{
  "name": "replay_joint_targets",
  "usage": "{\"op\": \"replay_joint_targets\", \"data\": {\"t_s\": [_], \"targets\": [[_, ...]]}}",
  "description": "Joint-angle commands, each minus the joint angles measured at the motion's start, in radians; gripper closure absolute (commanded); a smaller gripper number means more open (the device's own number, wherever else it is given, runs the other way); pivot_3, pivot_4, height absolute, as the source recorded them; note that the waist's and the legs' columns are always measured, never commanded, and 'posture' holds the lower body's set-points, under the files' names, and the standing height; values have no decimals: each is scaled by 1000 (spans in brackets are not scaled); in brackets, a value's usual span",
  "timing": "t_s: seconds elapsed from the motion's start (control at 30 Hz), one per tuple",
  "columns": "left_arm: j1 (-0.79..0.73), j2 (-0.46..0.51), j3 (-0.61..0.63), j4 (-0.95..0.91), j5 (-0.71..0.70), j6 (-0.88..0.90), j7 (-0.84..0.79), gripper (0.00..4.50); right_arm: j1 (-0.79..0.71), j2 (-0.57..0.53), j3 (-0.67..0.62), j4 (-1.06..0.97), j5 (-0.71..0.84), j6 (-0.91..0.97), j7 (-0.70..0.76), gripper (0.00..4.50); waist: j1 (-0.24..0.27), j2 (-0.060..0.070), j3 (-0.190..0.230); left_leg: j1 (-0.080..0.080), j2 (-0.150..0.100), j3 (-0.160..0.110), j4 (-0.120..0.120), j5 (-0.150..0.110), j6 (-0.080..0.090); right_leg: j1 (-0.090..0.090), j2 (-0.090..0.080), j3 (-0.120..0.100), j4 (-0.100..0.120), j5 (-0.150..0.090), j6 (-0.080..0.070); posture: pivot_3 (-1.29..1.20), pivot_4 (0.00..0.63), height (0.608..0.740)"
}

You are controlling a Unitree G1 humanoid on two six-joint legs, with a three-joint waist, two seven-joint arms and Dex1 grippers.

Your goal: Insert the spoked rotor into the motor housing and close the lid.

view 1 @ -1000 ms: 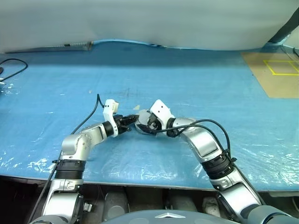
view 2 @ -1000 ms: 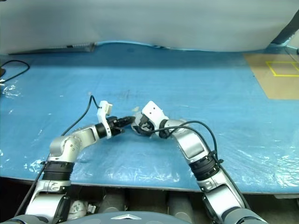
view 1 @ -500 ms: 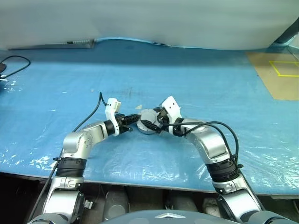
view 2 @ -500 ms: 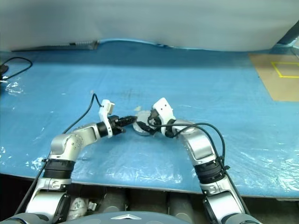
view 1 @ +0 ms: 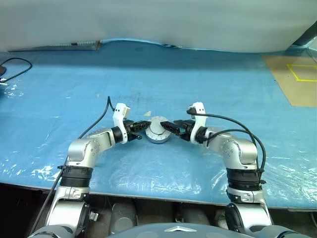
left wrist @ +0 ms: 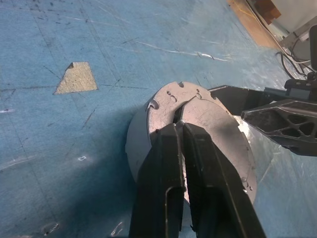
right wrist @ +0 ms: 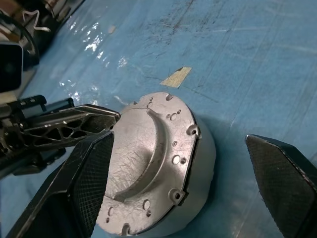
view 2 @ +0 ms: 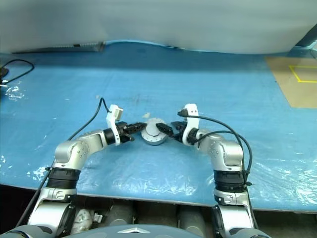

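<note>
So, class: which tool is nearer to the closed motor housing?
Left. The left tool, shut, lies against the motor housing's top; the right tool, open, straddles it without visible contact.

No legible text or labels

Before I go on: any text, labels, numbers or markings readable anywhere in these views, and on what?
No readable words, brands or numbers.
Lid: plain grey metal with small holes, no print.
Yellow outlined square on the brown board: a floor-style marking, no text.
Beige tape scrap on the blue table cover: blank.
</note>
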Motion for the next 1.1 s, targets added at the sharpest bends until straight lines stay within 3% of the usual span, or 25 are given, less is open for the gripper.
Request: {"op": "replay_joint_targets", "data": {"t_s": [0.03, 0.3, 0.4, 0.57, 0.7, 0.93, 1.07, 1.1], "targets": [[2, -4, -36, -5, 11, 14, -11, 4274, 7, 38, -85, -7, 111, 115, -20, 14, 0, 0, 0, 0, 0, 0, 0, 0, 0, 0, 0, 0, 0, 0, 0, 0, 150, 740], [12, -5, -39, -10, 16, 14, -17, 4274, -20, 165, -272, 114, 239, 223, -93, 14, 1, 0, 0, 0, 0, 0, 0, 0, 0, 0, 0, -1, 0, 0, 0, 0, 150, 740], [17, -5, -37, -12, 16, 15, -19, 4274, -38, 182, -336, 153, 285, 255, -111, 625, 1, 0, 0, 0, 0, 0, 0, 0, 0, 1, -1, -1, 0, 0, 0, 0, 150, 740], [23, -4, -37, -8, 21, 13, -23, 4274, -44, 181, -397, 173, 346, 300, -123, 2443, 1, 1, 0, 0, 0, 0, 0, 0, 0, 1, 0, -2, 0, 0, 0, 0, 150, 740], [26, -8, -33, -1, 25, 14, -26, 4274, -20, 171, -401, 166, 373, 333, -126, 3463, 3, 1, 0, 0, 0, -1, 0, 0, 0, 1, -1, -2, 0, 1, 0, 0, 150, 740], [31, -34, -14, 4, 40, -48, -16, 4274, -1, 170, -382, 147, 385, 340, -141, 3468, 3, 1, 0, 0, 0, -1, 0, 0, 0, 1, -1, -2, 0, 1, 0, 0, 150, 740], [12, -76, 116, 17, -44, -18, 38, 4274, -17, 201, -410, 134, 406, 334, -167, 3468, 2, 1, 0, 0, 1, -1, 1, 0, 0, 1, 0, -3, 0, 1, 0, 0, 150, 740], [8, -85, 158, 27, -71, -9, 51, 4094, -26, 210, -420, 133, 416, 329, -176, 3468, 1, 1, 0, 0, 1, -1, 1, 0, 0, 1, 0, -3, 0, 1, 0, 0, 150, 740]]}}
